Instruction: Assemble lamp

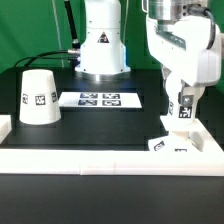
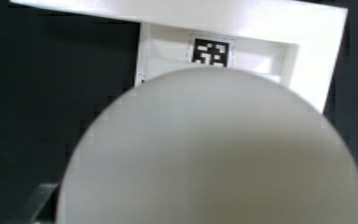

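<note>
In the exterior view my gripper hangs at the right, shut on the white bulb, which shows a tag between the fingers. It holds the bulb upright on the flat square base, which lies in the front right corner of the table. In the wrist view the bulb's round head fills most of the picture and hides my fingers. Beyond it shows part of the base with one tag. The cone shade stands wide end down at the exterior view's left, far from the gripper.
The marker board lies flat in the middle of the black table. A low white wall runs along the front and both sides. The arm's white pedestal stands at the back centre.
</note>
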`<action>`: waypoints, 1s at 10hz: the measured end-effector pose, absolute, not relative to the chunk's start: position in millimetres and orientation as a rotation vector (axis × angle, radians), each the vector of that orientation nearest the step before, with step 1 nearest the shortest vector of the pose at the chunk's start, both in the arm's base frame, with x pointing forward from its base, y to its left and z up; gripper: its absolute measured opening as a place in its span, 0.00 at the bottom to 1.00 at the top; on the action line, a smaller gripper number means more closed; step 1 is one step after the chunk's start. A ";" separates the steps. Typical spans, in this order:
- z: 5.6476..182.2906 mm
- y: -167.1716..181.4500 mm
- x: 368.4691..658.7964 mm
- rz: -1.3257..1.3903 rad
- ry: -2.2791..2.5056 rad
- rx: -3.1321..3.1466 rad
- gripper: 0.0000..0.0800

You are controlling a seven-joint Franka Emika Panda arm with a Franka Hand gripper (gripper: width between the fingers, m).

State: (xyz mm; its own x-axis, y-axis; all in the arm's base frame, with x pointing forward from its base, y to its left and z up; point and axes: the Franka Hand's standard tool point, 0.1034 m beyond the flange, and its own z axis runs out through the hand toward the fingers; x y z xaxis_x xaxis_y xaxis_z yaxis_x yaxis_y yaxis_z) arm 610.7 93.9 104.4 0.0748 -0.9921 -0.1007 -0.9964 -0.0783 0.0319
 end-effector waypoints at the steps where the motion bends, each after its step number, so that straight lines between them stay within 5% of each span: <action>1: 104.8 94.7 610.8 0.164 2.173 -2.191 0.72; 9: 107.0 100.7 610.7 0.210 2.351 -1.970 0.72; 10: 106.7 100.5 610.3 0.208 2.315 -2.010 0.84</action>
